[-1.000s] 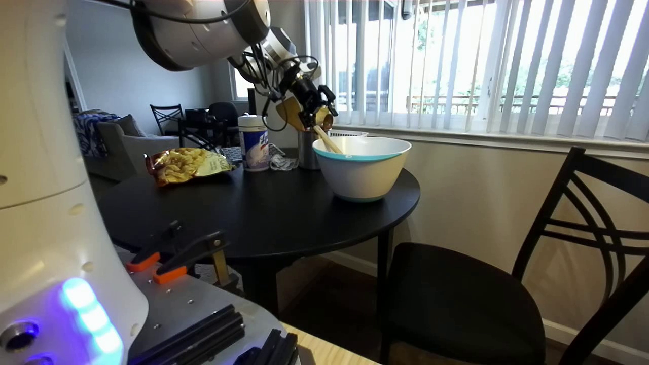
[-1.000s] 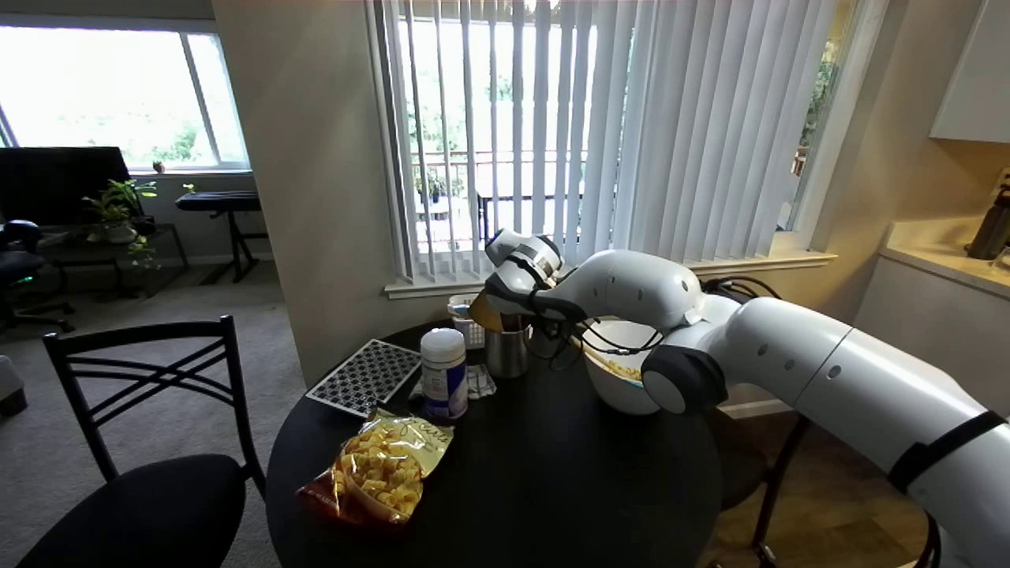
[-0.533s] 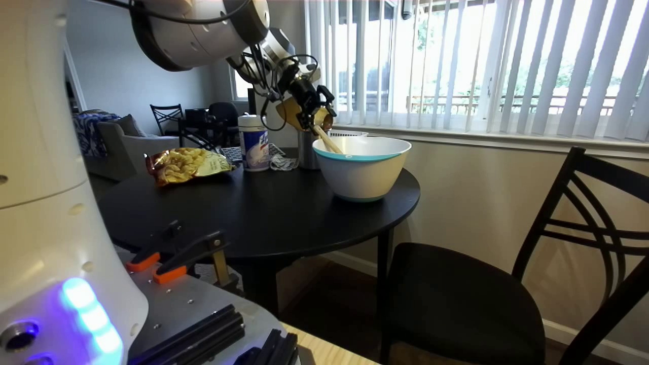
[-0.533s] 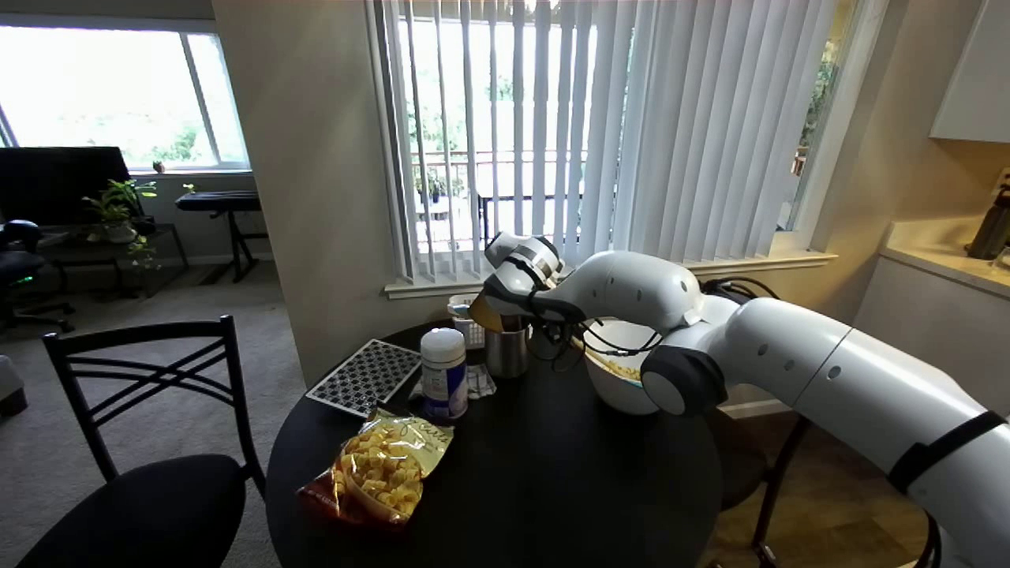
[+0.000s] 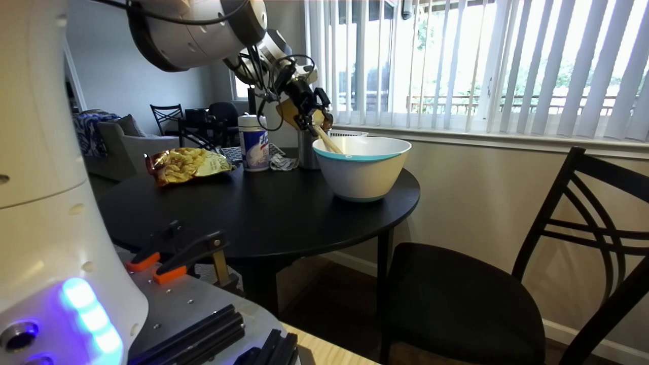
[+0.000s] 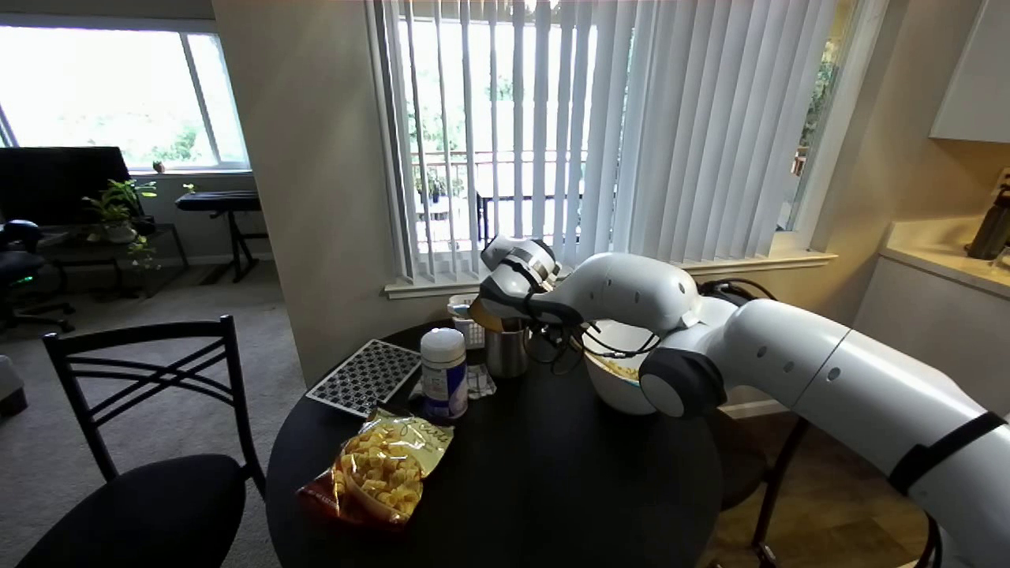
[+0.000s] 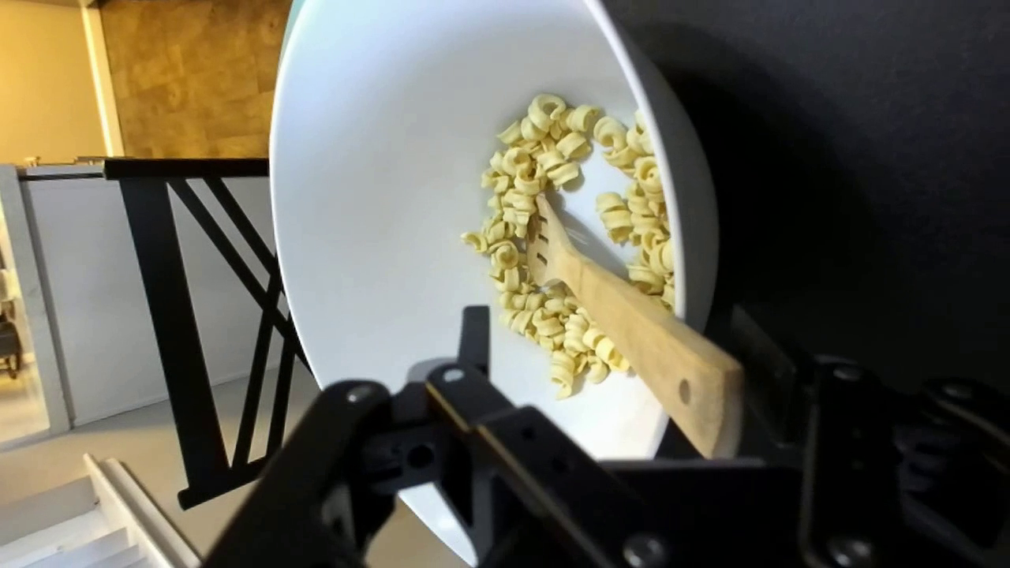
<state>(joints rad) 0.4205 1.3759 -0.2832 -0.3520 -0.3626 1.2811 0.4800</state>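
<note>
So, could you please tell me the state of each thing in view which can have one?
Hand: open, jaws apart
Bowl: upright, uncovered, pasta inside
Wooden spatula: tilted in the bowl, handle past the rim
Snack bag: lying down; sealed or not, cannot tell
Wipes canister: upright, lid on
Metal container: upright
Blinds: slats partly open
Base lights: lit blue

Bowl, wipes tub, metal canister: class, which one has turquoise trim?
The wide white bowl: turquoise at rim and base, with a wooden spatula in it. The wipes tub is white and bluish-purple; the metal canister plain silver.
</note>
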